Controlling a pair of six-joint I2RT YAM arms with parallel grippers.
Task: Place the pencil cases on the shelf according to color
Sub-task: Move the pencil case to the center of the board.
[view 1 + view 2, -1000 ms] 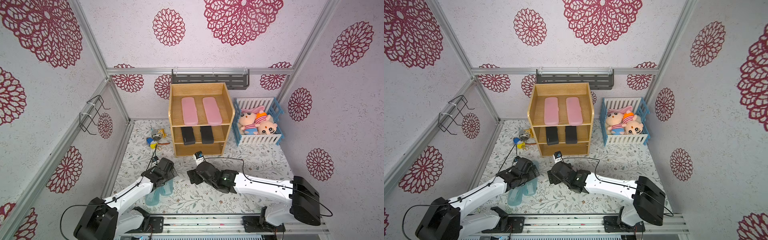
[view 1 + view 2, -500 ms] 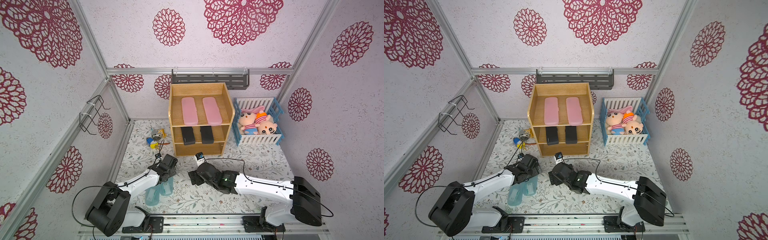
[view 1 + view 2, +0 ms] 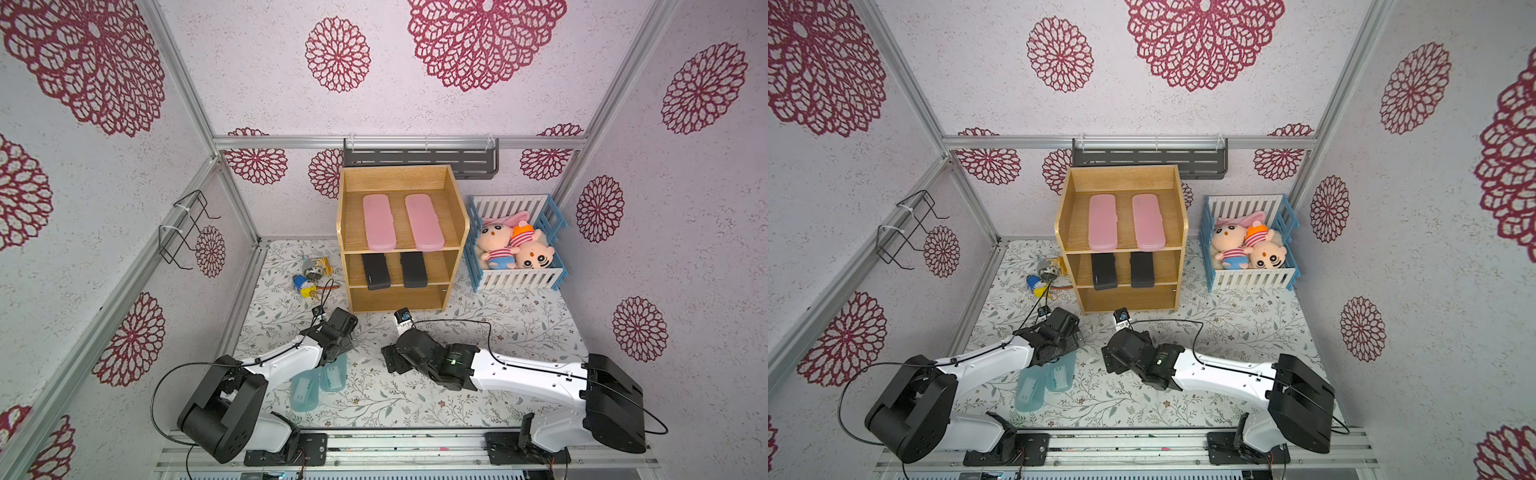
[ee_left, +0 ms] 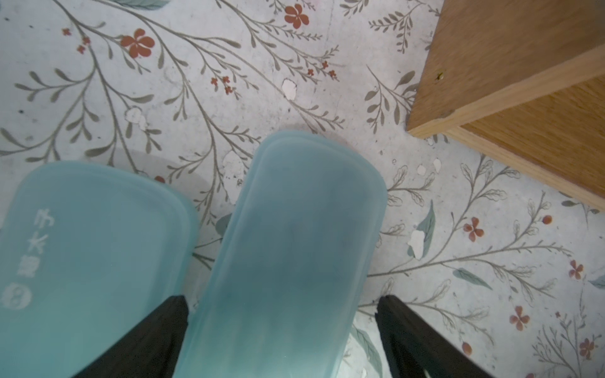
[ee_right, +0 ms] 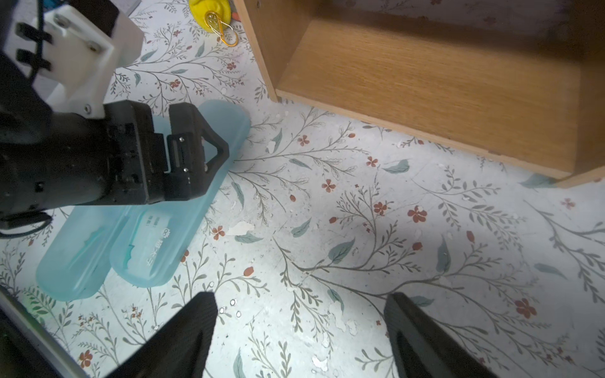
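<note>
Left claw [image 4: 283,299]: has advanced toward the shelf [image 3: 397,298]; released, astride one blue pencil case [image 4: 301,203] on the desk [image 4: 196,65]. Right claw [image 5: 301,296]: released, empty, over desk.

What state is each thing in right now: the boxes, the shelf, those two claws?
pink pencil cases: flat on top tier
black pencil cases: flat on middle tier
blue pencil cases: side by side on the table, closed
shelf: upright, bottom tier bare
left gripper: open, straddling one blue case
right gripper: open, holding nothing
</note>
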